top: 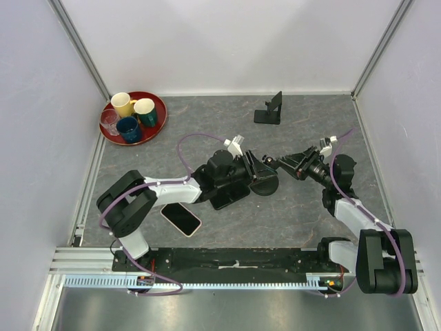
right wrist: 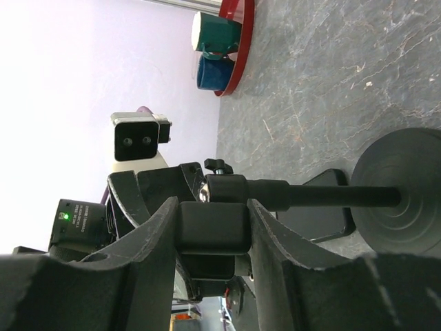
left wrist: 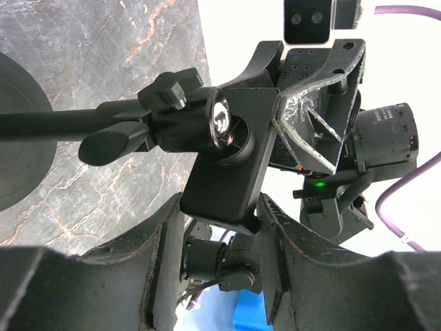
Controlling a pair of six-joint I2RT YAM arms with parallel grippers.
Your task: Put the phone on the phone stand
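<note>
White walls close in a dark grey, marble-veined table [top: 310, 214]. At its far edge, right of centre, the phone stand [top: 269, 112] stands alone, small and matte black, its back plate angled up, well apart from both arms. The phone [top: 180, 219] lies flat near the front left, dark screen up, just beside the left arm's elbow.

At the table's middle the 2 arms meet over a second black holder: a disc base [right wrist: 400, 189], a thin rod [right wrist: 344, 195] and a rectangular clamp plate [left wrist: 227, 186]. The left gripper [left wrist: 220, 219] pinches the plate's lower end between its fingers. The right gripper [right wrist: 212, 231] is pressed onto the plate from the opposite side. Whether the disc rests on the table cannot be told.

A flat black slab [top: 229, 196] lies on the table under the left wrist. A red tray [top: 163, 110] in the far left corner carries 4 cups: yellow, teal, blue and clear.

White print beside a green light on the left arm's module [right wrist: 77, 222] is too small to read.
</note>
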